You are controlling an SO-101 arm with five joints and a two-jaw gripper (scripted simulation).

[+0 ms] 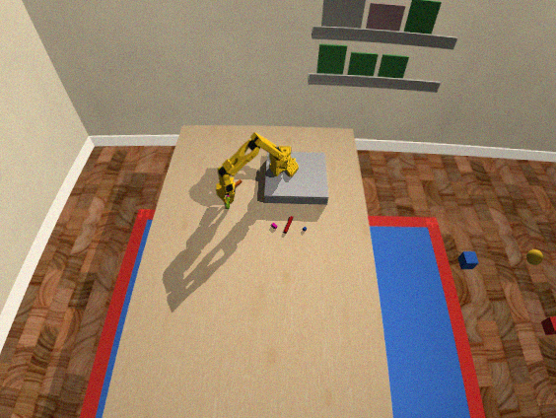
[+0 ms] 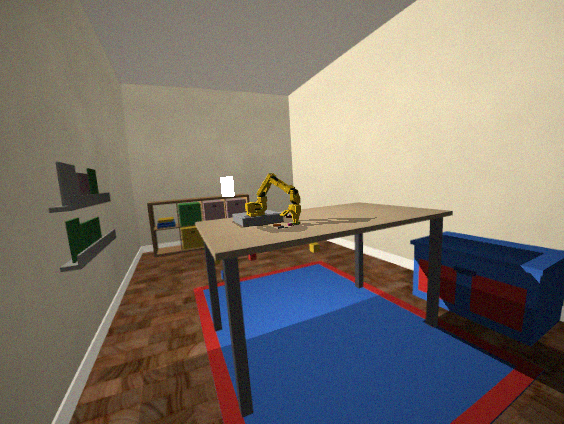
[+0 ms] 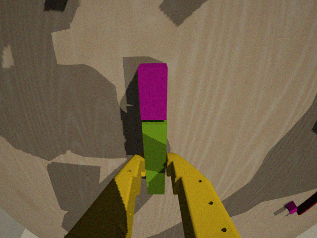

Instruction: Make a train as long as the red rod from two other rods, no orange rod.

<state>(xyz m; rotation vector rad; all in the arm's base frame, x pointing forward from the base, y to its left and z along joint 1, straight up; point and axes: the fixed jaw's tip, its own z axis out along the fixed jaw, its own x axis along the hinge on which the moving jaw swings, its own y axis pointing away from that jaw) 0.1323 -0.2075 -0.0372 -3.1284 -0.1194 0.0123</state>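
My gripper (image 3: 155,164) (image 1: 227,196) is shut on a lime rod (image 3: 154,148) (image 1: 227,205), low over the table left of the arm's base. A magenta rod (image 3: 152,90) (image 1: 227,197) lies flat in line with the lime rod, and their ends touch in the wrist view. The red rod (image 1: 289,224) (image 3: 308,205) lies further right in front of the base, with a second magenta rod (image 1: 274,226) (image 3: 291,207) to its left and a small blue rod (image 1: 304,229) to its right. An orange rod (image 1: 238,183) lies just behind the gripper.
The arm stands on a grey block (image 1: 301,179) at the back of the wooden table (image 1: 246,320). The arm's shadows fall over the table to the front left. A blue cube (image 1: 467,259) and a yellow ball (image 1: 534,256) lie on the floor at the right.
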